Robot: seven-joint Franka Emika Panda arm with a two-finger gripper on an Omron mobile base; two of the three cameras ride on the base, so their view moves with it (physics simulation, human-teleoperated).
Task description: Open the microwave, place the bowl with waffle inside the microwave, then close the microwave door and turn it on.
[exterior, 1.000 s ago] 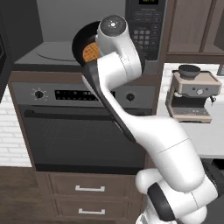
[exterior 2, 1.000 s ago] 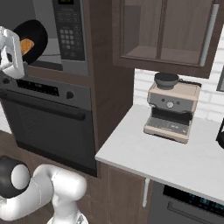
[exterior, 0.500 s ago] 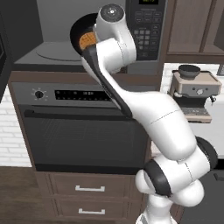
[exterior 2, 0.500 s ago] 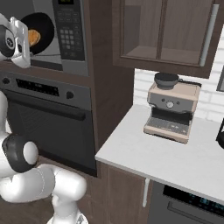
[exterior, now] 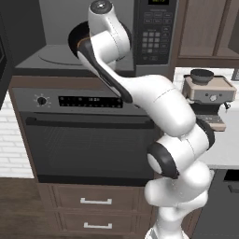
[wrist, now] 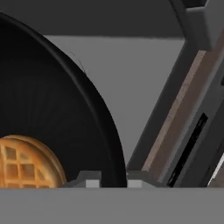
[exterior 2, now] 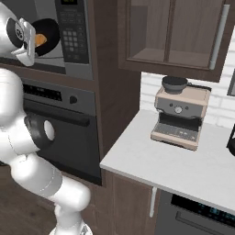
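The microwave point(exterior: 156, 37) stands open, with its grey cavity and round turntable point(exterior: 53, 55) showing. At the far left edge a dark panel, the microwave door point(exterior: 3, 56), is swung out. The bowl with waffle point(exterior 2: 48, 33) is a black bowl tipped on edge at the mouth of the cavity, above the turntable. The golden waffle point(wrist: 26, 162) lies against the bowl's inner wall point(wrist: 52, 109). My gripper point(wrist: 111, 180) is shut on the bowl's rim. In the left base view my own hand hides most of the bowl point(exterior: 75, 39).
Below the microwave sits a wall oven point(exterior: 88, 140) with a long bar handle, with drawers point(exterior: 95, 201) underneath. To the right, a coffee machine point(exterior 2: 180, 112) stands on the white counter point(exterior 2: 183, 160). Wooden cabinets point(exterior 2: 170, 32) hang above it.
My arm has raised the bowl and carried it further into the microwave opening. The oven, the counter and the coffee machine have stayed put.
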